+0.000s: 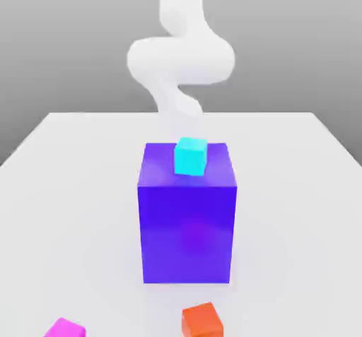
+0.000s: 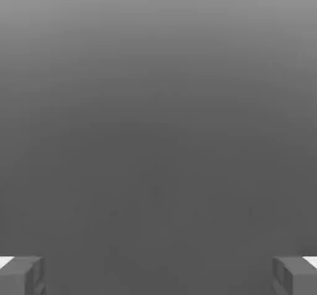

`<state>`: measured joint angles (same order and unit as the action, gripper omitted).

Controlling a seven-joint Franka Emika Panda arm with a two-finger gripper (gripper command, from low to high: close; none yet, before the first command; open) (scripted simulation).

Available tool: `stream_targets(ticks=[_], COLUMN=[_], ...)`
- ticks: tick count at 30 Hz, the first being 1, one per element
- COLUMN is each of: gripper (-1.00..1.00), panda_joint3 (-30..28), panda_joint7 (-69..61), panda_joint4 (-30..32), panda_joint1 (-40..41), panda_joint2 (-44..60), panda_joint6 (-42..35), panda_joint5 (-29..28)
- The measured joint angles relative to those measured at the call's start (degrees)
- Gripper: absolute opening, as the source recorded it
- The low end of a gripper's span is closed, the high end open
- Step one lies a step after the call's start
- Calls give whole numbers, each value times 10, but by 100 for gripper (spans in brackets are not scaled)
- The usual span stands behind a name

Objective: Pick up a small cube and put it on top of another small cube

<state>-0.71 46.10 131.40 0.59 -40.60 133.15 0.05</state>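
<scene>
On top of the tall purple block (image 1: pixel 187 212), mid-surface (image 1: pixel 297 187), sits a small cyan cube (image 1: pixel 190 156). Two more small cubes lie at the near edge of the exterior view: an orange cube (image 1: pixel 202 321) just past the block's foot, and a magenta cube (image 1: pixel 64 328) toward the exterior view's left, well apart from the orange one. The white arm (image 1: pixel 180 56) coils up behind the block, clear of everything.

The tool (image 2: pixel 158 275) is released, jaws spread wide w/ nothing between them; its fingertips (image 2: pixel 21 275) sit at opposite edges of the hand view.

Risks, as judgement: which cube gets picked isn't settled yet. Reaching the orange or magenta cube means passing over or around the block, so a low path could clip it or knock the cyan cube off. Going for the cyan cube, an off-centre descent could push it over an edge. Stacking on a small cube leaves little margin; a skewed release would topple it.

View diffs: the exterior view gives the cubes, the block and the arm's pose. The hand view gives the spread of the jaws against blank grey, no cube lined up.
</scene>
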Motion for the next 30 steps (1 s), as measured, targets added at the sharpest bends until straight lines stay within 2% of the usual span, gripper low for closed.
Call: stream_targets(ticks=[13,30], gripper=[0,0], panda_joint3=[-44,-75], panda_joint7=[6,-11], panda_joint4=[-20,-47], panda_joint1=[29,91], panda_joint2=[273,628], panda_joint6=[72,165], panda_joint5=[13,65])
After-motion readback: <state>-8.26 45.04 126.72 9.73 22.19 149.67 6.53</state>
